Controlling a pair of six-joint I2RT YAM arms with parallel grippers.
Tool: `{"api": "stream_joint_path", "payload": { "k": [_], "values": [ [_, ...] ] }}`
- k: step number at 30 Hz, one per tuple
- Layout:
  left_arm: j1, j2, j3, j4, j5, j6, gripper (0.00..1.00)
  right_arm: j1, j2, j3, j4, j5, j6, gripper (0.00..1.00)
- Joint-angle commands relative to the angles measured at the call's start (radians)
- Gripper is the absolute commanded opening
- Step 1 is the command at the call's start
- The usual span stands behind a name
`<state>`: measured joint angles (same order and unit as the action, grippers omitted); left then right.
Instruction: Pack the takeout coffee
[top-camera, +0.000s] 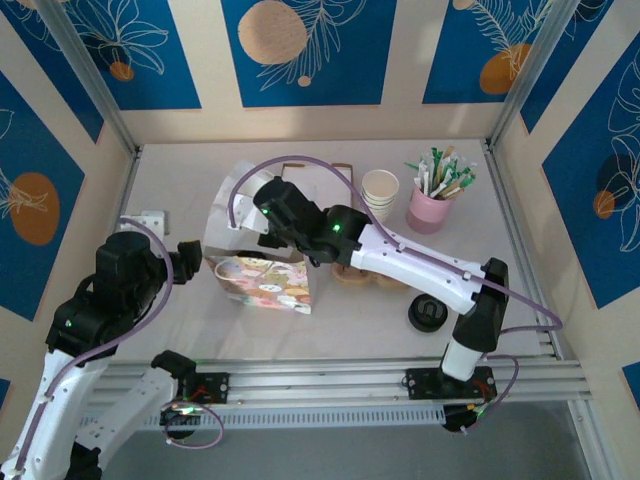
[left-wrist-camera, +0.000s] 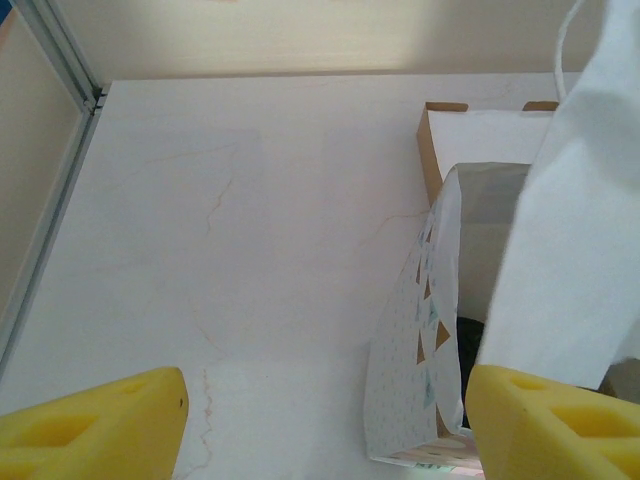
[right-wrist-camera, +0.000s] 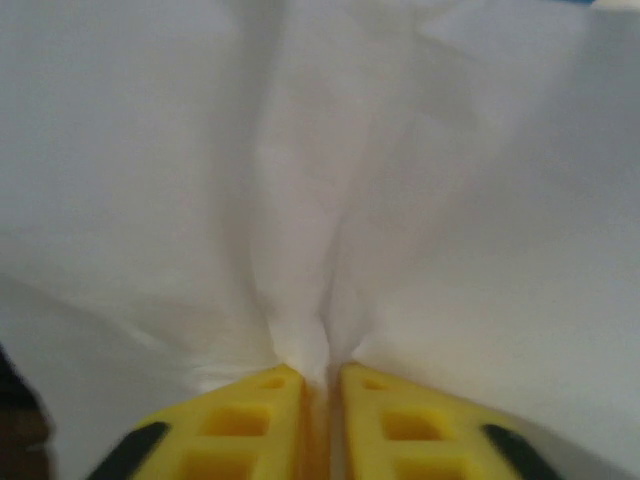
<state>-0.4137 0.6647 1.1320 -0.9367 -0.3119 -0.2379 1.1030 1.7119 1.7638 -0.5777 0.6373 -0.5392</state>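
Pinching gripper: the right gripper is clenching its two yellow fingers on a fold of white paper at the top of the bag.
Waiting gripper: the left gripper is standing released, its two yellow fingers spread wide, with one finger just beside a hanging white flap of the bag.
Paper bag: one bag with a flowered side is standing on the bench between the two grippers, its mouth being held up by the right gripper.
Takeout coffee: one dark cup with a round black lid is sitting on the bench outside the bag, well apart from the right gripper and back near that arm's base.
Brown carrier: one is lying under the right arm, between its gripper and the coffee.
White cups: one stack is standing beyond the right arm; how many cups are in it cannot be told.
Pink cup: one, holding sticks and sachets, is standing just beside the white stack.
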Motion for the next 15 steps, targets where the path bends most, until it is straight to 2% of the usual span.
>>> {"api": "stream_joint_path", "payload": {
  "k": [1,5,10,15],
  "values": [
    [-0.007,0.006,-0.007,-0.011,0.016,-0.017,0.73,0.011,0.007,0.036,-0.02,0.023,0.029,0.3],
    [-0.007,0.006,-0.008,-0.01,0.015,-0.018,0.73,0.019,-0.007,0.037,-0.022,0.001,0.036,0.4],
    [-0.007,0.008,-0.01,-0.008,0.019,-0.018,0.73,0.02,-0.03,0.039,-0.017,0.006,0.052,0.42],
    [-0.007,0.02,-0.004,-0.001,0.038,-0.018,0.71,-0.01,-0.087,0.042,-0.005,-0.027,0.173,0.45]
  ]
}}
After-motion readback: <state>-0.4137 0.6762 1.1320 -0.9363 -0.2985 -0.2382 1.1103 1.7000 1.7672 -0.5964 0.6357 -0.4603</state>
